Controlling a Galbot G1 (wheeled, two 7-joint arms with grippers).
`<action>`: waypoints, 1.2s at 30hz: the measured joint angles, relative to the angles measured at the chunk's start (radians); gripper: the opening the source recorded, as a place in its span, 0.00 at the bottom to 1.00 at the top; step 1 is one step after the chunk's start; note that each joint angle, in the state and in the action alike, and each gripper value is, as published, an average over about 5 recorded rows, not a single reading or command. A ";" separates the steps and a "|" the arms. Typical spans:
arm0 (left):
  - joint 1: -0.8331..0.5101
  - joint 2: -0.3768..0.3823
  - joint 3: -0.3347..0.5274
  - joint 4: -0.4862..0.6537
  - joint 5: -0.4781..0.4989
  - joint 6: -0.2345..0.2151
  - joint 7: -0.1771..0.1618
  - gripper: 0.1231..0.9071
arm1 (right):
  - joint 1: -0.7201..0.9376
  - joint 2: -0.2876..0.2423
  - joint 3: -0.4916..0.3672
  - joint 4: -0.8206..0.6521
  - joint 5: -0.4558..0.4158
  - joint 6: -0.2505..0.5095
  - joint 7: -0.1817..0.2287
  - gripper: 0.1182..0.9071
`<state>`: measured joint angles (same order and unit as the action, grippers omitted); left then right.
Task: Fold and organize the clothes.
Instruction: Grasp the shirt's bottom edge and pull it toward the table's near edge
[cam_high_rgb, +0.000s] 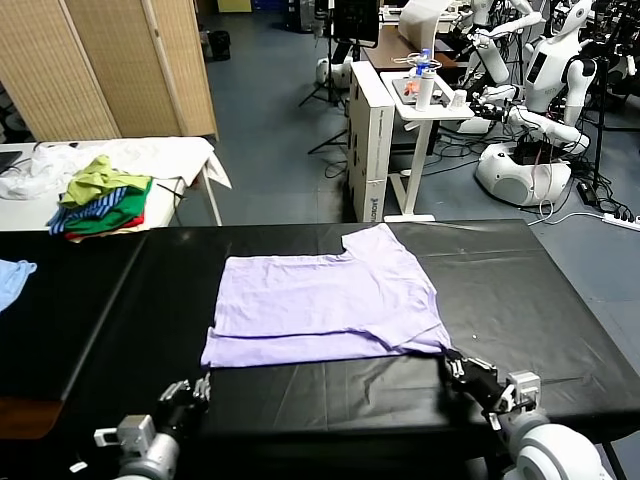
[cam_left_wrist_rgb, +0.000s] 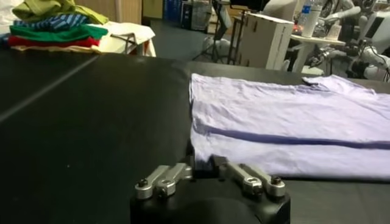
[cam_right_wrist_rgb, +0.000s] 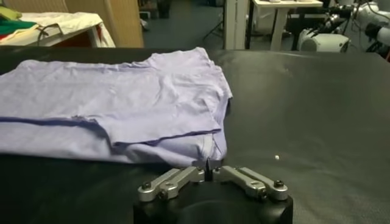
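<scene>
At the bottom of the head view, the left gripper (cam_high_rgb: 192, 392) sits low left over the black table (cam_high_rgb: 520, 300), just short of the near left corner of the lavender T-shirt (cam_high_rgb: 320, 305); in its own wrist view the left gripper (cam_left_wrist_rgb: 203, 165) has its fingers drawn together with the tips at the shirt's (cam_left_wrist_rgb: 286, 122) near hem, though whether cloth is pinched between them cannot be told. The right gripper (cam_high_rgb: 462, 368) sits low right, its tips at the shirt's near right corner; the right wrist view shows this gripper (cam_right_wrist_rgb: 207, 167) with fingers closed to a point at the edge of the shirt (cam_right_wrist_rgb: 122, 97), and again a pinch of cloth cannot be confirmed. The T-shirt lies flat in the middle of the frame, folded over on itself so a horizontal edge runs across it, one short sleeve reaching toward the upper right. At the left edge lies a light blue cloth (cam_high_rgb: 12, 278). Farther back, upper left, a pile of green, striped and red clothes (cam_high_rgb: 100, 200) rests on a white-covered table (cam_high_rgb: 175, 155). In the upper right stand white robots (cam_high_rgb: 545, 90)
</scene>
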<state>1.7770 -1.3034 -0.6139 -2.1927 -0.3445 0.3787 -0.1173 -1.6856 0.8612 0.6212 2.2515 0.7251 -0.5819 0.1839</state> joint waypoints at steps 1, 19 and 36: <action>0.015 0.005 -0.004 -0.007 0.002 0.001 -0.001 0.03 | -0.014 -0.005 0.008 0.013 0.005 -0.009 0.002 0.03; 0.245 0.033 -0.069 -0.159 0.004 0.028 -0.023 0.03 | -0.182 0.001 0.047 0.132 -0.007 -0.106 0.013 0.31; 0.239 0.005 -0.140 -0.244 -0.103 0.109 -0.058 0.98 | 0.006 -0.069 0.081 0.139 0.161 -0.075 0.041 1.00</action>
<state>2.0161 -1.2985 -0.7542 -2.4365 -0.4471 0.4875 -0.1753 -1.6800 0.7927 0.7021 2.3910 0.8862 -0.6574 0.2250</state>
